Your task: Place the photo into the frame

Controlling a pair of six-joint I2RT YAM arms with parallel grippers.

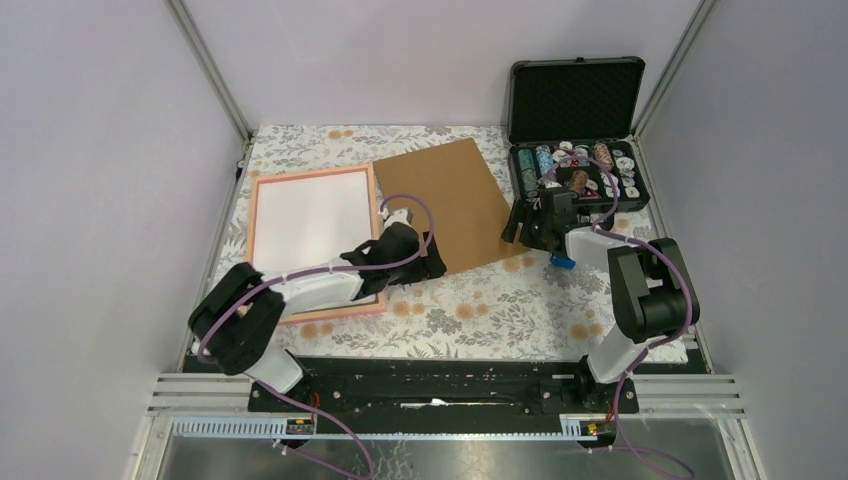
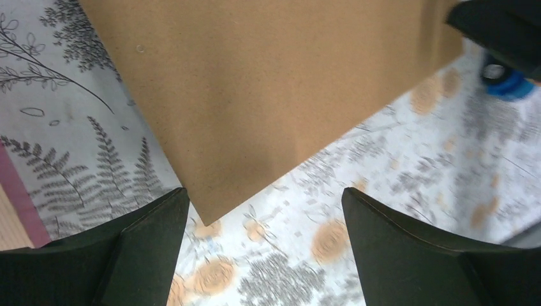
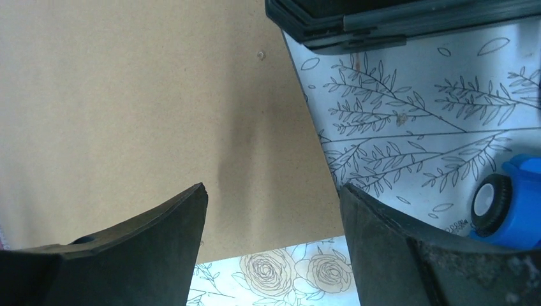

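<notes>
We read the white sheet (image 1: pixel 310 220) lying inside the frame (image 1: pixel 310 172) as the photo, face down with its blank back up. The frame lies flat at the left of the table (image 1: pixel 480 310), under the left forearm. So the print looks seated, and the brown backing board (image 1: pixel 450 200) is not yet on it. The board lies askew just right of the frame, and the top view does not show whether they touch.

Both arms are at the board. The left gripper (image 2: pixel 265 197) hovers with its 2 fingers spread wide and nothing between them, the board's near corner just ahead of the gap. The right gripper (image 3: pixel 273 191) is likewise wide apart and empty, over the board's right edge near the open case of chips (image 1: pixel 575 100).

We judge the risks as follows:
- The board lies flat on the cloth, so a finger may fail to get under the thin edge and only push it along
- A pushed board could slide into the frame and shift the print out of square
- The left forearm crosses the frame's near corner, so a low sweep could drag frame and photo together
- The blue object (image 3: pixel 520 204) beside the right fingers could be knocked
</notes>
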